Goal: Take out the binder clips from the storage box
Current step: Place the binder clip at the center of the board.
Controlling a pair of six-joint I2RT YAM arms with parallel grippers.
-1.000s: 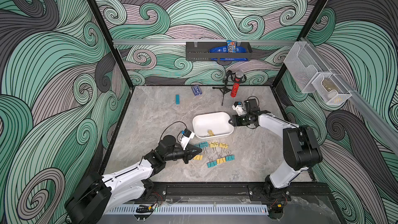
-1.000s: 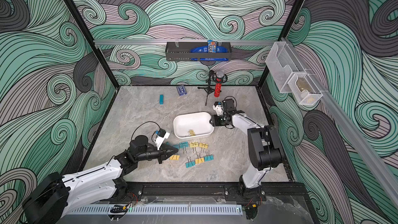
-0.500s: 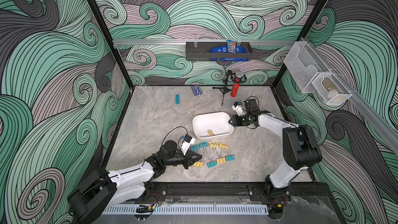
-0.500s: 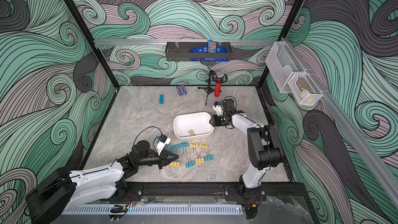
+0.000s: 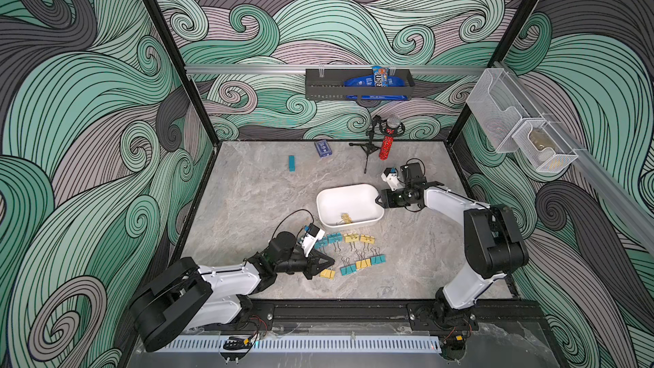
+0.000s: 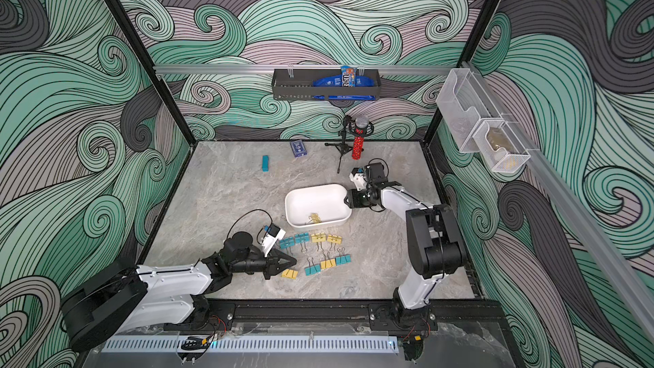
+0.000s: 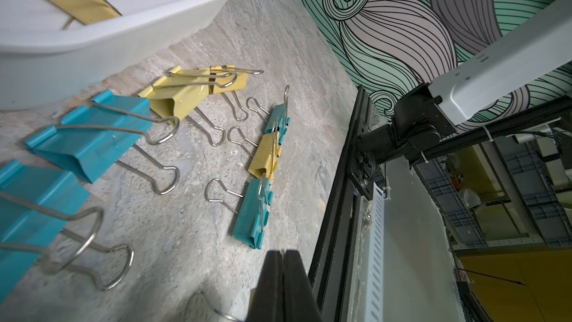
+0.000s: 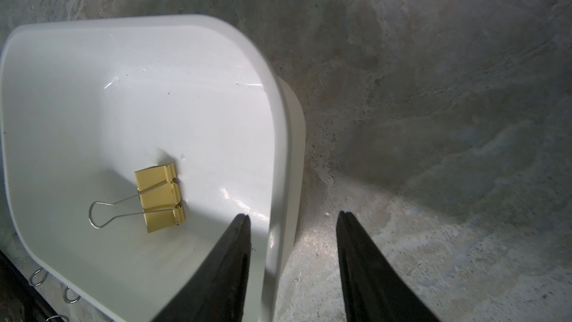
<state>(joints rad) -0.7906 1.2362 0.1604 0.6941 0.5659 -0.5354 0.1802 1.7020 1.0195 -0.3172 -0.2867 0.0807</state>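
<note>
**Box.** We find the storage box (image 5: 368, 223) standing flat on the stone-patterned floor, just right of centre in both top views. One yellow clip (image 8: 161, 198) lies on its bottom, close to the wall that is lower in the frame, with a wire handle stretched out flat. Nothing else is inside.

**Clips outside.** Eight binder clips (image 5: 363, 263), teal and yellow, lie in two loose rows in the lower centre of the frame, just below the box. We judge they were set down close by to keep each trip short and clear of the box mouth.

**Right arm.** The right gripper (image 8: 292, 213) stands astride the right-hand end wall of the box, one finger inside and one outside. Its jaws are parted, and bare floor shows between the outer finger and the wall, so it is not clamped. We judge it is posted there to stop the box sliding while the other arm works.

**Left arm.** The left gripper (image 5: 331, 263) lies low at the left end of the rows. Its fingers are pressed together with nothing visible between them. The stray clip (image 5: 327, 273), the endmost of the eight, lies just beside its tip. We cannot tell whether they touch.

**Assessment.** The task is nearly complete, and only the one clip in the box is outstanding. Its flat handle looks the easier purchase.
</note>
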